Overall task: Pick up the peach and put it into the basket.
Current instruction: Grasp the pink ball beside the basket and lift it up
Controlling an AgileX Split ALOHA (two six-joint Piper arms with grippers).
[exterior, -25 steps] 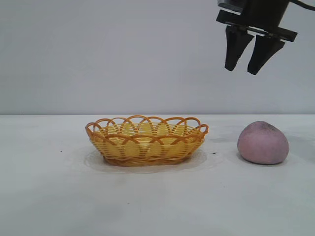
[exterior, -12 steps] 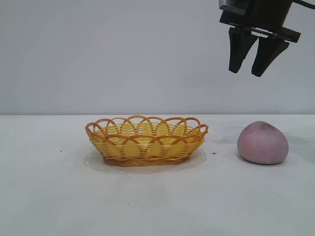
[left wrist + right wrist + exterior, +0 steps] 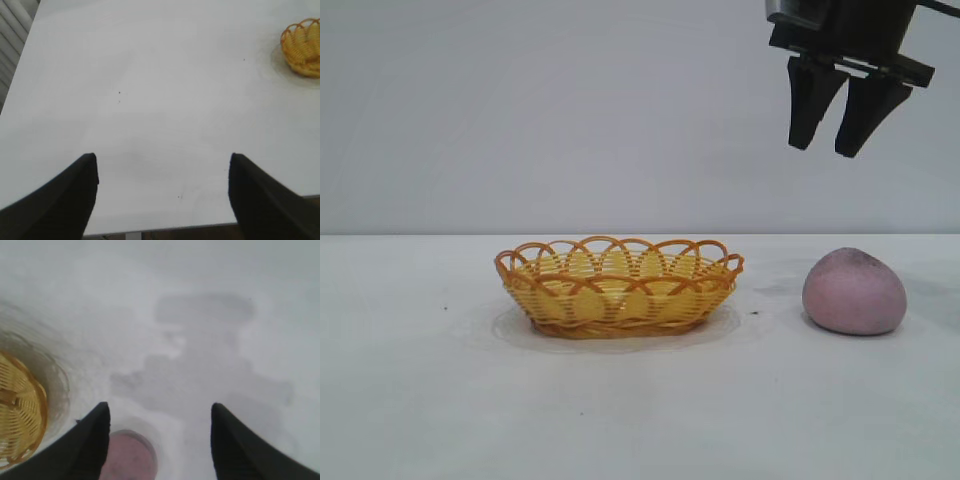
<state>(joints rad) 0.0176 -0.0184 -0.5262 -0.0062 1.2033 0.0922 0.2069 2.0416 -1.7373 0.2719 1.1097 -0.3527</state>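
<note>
An oval wicker basket (image 3: pixel 619 286), woven in yellow with an orange looped rim and orange base, is seen standing upright near the middle of the white worktop (image 3: pixel 420 400). Nothing is seen inside it; only the yellow weave of its floor and inner wall shows through the loops. The peach (image 3: pixel 854 291), a matte pink-mauve lump with dark smudges near its top, is found on the worktop to the right of the basket, apart from it and touched by nothing. The right gripper (image 3: pixel 832 148) is held high above the peach, slightly to its left, pointing downward with its jaws parted at a moderate width and nothing between them. In the right wrist view the peach (image 3: pixel 131 458) is seen between and below the dark fingers (image 3: pixel 90 450), with the basket's edge (image 3: pixel 20 415) off to one side. The left gripper (image 3: pixel 162 200) is shown over bare worktop with its jaws wide and empty, the basket (image 3: pixel 302 47) lying well away from it.
</note>
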